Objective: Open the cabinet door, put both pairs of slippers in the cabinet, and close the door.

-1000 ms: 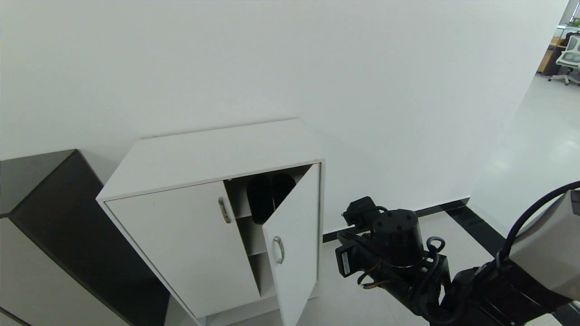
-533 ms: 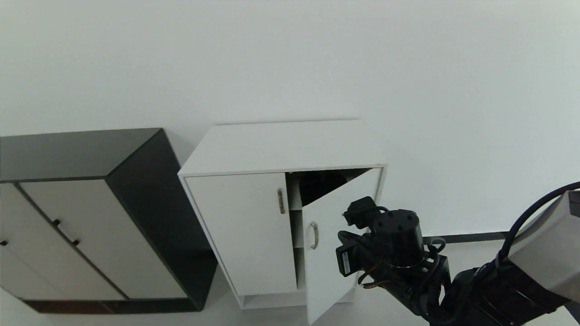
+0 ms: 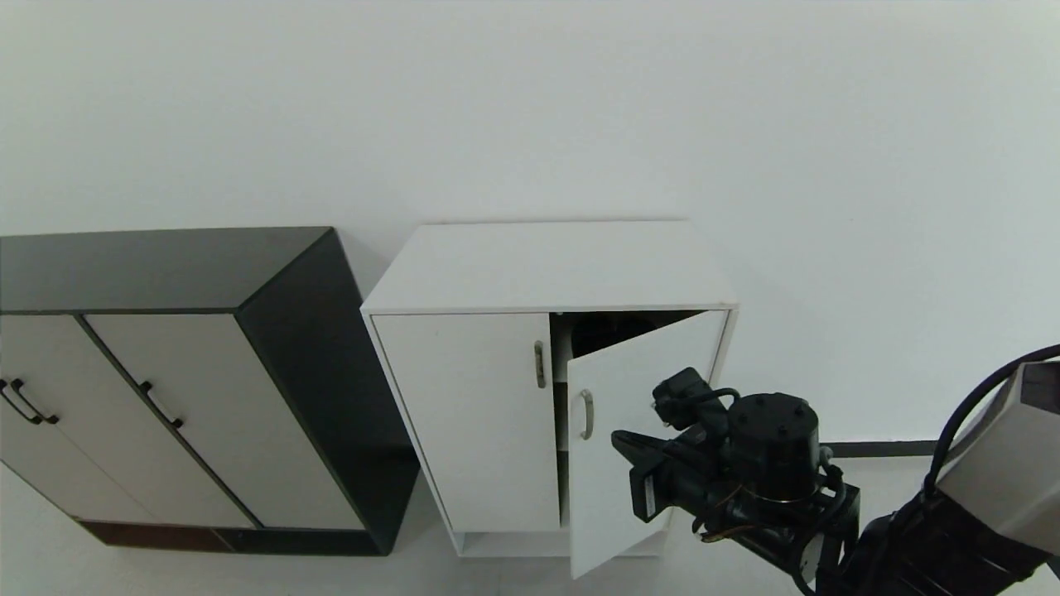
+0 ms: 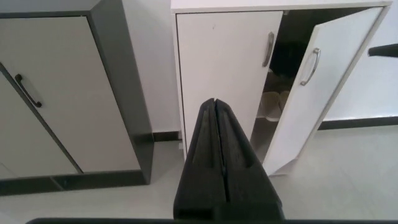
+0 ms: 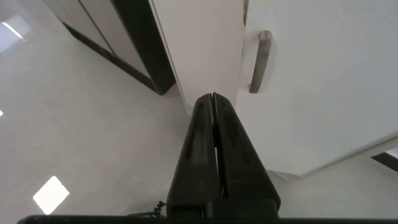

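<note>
A: Head view first. Where is the cabinet?

B: The white cabinet [image 3: 546, 266] stands on the floor [image 3: 464, 575] against the wall, just beside a black cabinet [image 3: 302, 331] on its left. Its left door [image 3: 468, 418] is shut and its right door [image 3: 633, 389] hangs ajar. A pair of dark slippers [image 3: 600, 329] shows through the gap on the top shelf.

A: And the right gripper?

B: The right gripper [image 3: 619, 438] sits in front of the right door's outer face, lower than its handle [image 3: 586, 414]. I can't tell whether it touches the door.

A: Left wrist view?

B: The left gripper [image 4: 215, 107] has its fingers pressed together, holding nothing, well back from the cabinet and pointing at the left door [image 4: 224, 68]. Through the ajar right door [image 4: 326, 87], the dark slippers [image 4: 287, 55] lie up high and a pale pair of slippers [image 4: 275, 104] lies on the shelf below.

A: Right wrist view?

B: The right gripper [image 5: 214, 101] is pressed together too, pinching nothing. Its tip lies near the handle [image 5: 261, 61], close to the door's face [image 5: 329, 93]; contact isn't clear
</note>
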Controlling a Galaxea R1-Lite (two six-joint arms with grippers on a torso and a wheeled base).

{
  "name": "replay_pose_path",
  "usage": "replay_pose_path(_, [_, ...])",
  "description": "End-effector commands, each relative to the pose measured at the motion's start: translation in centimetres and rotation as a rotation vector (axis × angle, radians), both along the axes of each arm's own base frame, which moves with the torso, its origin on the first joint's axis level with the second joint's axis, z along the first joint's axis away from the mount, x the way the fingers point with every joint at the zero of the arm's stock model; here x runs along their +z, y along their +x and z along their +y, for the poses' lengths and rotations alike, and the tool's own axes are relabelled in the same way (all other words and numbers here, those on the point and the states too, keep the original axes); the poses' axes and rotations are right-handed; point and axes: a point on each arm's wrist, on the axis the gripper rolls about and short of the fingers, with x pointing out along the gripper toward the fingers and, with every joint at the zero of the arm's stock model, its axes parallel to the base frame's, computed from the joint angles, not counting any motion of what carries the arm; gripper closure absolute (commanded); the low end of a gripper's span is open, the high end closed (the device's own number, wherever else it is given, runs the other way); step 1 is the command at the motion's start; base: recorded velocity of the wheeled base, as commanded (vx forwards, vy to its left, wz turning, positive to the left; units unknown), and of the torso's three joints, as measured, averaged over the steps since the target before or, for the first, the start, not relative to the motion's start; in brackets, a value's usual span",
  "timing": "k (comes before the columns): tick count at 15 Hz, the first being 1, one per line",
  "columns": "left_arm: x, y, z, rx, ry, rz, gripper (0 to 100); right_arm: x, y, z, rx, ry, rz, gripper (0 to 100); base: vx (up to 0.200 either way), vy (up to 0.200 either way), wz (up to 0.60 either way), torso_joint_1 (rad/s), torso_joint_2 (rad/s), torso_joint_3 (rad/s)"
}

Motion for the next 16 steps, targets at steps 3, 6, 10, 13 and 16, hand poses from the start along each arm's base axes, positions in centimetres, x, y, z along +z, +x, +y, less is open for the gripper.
replay_pose_path(3, [0.0,0.0,0.0,0.000,-0.001,0.000,100,-2.2,1.3,-1.0,-0.021,-0.015,0.028,100,0.200,0.000,0.00,-0.002,0.00,0.002])
replay_pose_path(6, [0.0,0.0,0.0,0.000,-0.001,0.002,100,-2.6,1.5,-1.0,-0.024,-0.015,0.028,100,0.200,0.000,0.00,-0.001,0.00,0.001])
replay_pose_path(10, [0.0,0.0,0.0,0.000,0.000,0.000,100,-2.6,2.1,-0.6,-0.025,-0.002,0.019,100,0.100,0.000,0.00,0.004,0.00,0.001])
replay_pose_path(13, [0.0,0.0,0.0,0.000,-0.001,0.000,100,-2.9,2.7,-1.0,-0.008,0.007,0.027,100,0.000,0.000,0.00,0.000,0.00,0.000])
replay_pose_path(16, [0.0,0.0,0.0,0.000,0.000,0.002,100,-3.5,3.4,-1.1,-0.021,0.009,0.024,100,0.000,0.000,0.00,0.000,0.00,0.000])
